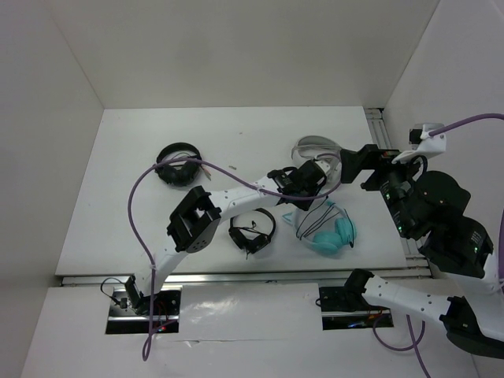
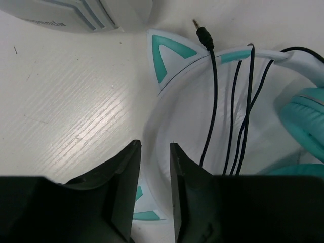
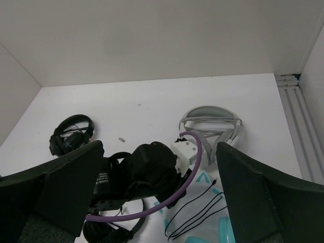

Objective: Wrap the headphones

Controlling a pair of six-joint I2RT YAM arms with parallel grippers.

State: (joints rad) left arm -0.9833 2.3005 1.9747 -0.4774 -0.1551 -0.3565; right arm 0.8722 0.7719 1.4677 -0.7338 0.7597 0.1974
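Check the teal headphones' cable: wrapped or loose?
Loosely draped, not wrapped tight: the cable crosses the headband in a few slack strands, and its plug lies free.

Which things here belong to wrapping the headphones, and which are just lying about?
Job:
teal cat-ear headphones
their black cable
left gripper, astride the headband

Lying about:
small black headphones, centre
black headphones at far left
white-grey headphones
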